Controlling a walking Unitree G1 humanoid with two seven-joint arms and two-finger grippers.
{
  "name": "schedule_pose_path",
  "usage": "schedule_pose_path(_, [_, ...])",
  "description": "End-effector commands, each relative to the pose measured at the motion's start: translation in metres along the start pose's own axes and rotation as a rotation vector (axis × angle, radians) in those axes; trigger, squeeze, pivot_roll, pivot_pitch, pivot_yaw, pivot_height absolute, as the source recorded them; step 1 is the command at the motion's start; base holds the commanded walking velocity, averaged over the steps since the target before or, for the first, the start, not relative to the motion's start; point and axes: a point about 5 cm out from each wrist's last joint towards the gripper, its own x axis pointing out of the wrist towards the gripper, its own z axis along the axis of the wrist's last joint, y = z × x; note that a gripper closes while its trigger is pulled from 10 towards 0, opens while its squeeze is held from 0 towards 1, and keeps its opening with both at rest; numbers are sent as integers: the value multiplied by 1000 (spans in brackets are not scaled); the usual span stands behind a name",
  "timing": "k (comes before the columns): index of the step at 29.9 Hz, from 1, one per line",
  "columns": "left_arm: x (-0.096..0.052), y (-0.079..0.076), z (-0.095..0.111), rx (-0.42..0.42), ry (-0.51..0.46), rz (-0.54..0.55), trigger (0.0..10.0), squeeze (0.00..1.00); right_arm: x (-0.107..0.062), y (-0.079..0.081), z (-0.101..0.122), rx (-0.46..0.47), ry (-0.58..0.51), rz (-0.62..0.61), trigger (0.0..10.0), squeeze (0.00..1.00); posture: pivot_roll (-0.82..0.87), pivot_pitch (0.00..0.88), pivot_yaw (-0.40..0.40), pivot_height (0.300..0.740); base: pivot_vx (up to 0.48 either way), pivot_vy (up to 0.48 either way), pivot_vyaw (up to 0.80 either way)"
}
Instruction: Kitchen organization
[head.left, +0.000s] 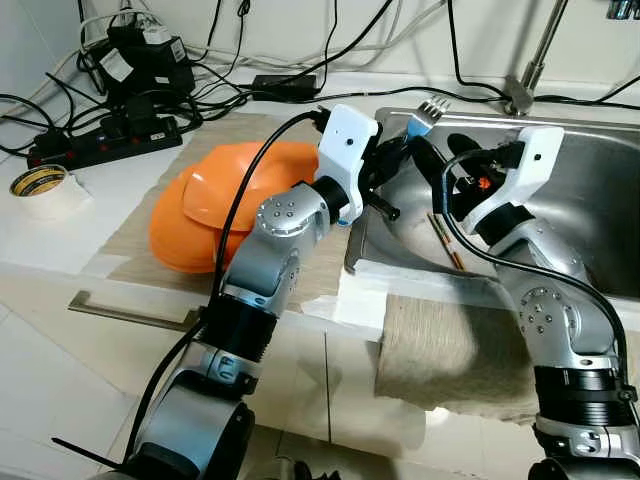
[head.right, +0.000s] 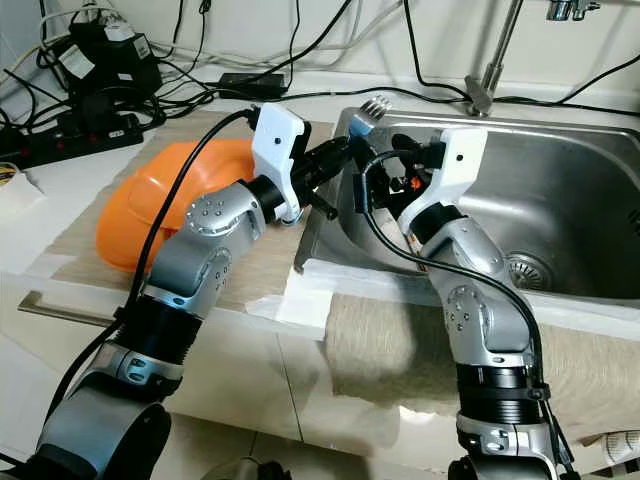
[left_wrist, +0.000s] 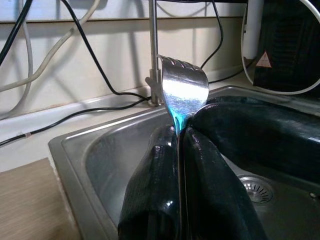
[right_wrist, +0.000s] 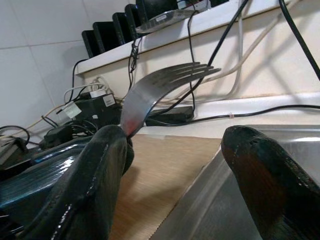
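Note:
A metal fork (head.left: 428, 112) stands tines-up over the back left corner of the steel sink (head.left: 590, 200). My left gripper (head.left: 403, 143) reaches in from the counter side and is shut on the fork's handle; in the left wrist view the fork (left_wrist: 182, 90) rises from between the closed fingers (left_wrist: 160, 165). My right gripper (head.left: 452, 160) is just right of the fork, above the sink, and open. In the right wrist view the fork (right_wrist: 160, 85) sits against one of its fingers (right_wrist: 100, 170), with a wide gap to the other.
An orange bowl (head.left: 230, 200) lies upside down on a beige mat left of the sink. A chopstick (head.left: 447, 240) lies in the sink. A brown towel (head.left: 450, 340) hangs over the front edge. The faucet (head.left: 535, 60), power strip (head.left: 100, 140) and cables sit behind, the tape roll (head.left: 40, 185) at the far left.

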Motion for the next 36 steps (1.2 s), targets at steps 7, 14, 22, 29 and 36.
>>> schedule_pose_path(7, [0,-2,10,25,-26,-20,0,0,9,-4,-6,-57,30,-72,10000,1000,-48,0,106,740,0,0,0])
schedule_pose_path(14, [0,-7,11,27,-32,-39,0,0,13,-6,-6,-60,21,-100,10000,1000,-50,0,107,740,0,0,0])
schedule_pose_path(22, [0,-14,17,2,-70,-71,0,0,17,-10,-10,20,23,-150,10000,0,-49,0,108,740,0,0,0])
schedule_pose_path(29, [-1,-19,24,-25,-110,-106,0,0,23,-10,-15,125,14,-186,10000,0,-44,0,111,740,0,0,0])
schedule_pose_path(36, [-3,-25,31,-47,-142,-141,0,0,28,-11,-18,172,3,-220,10000,0,-38,0,112,740,0,0,0])
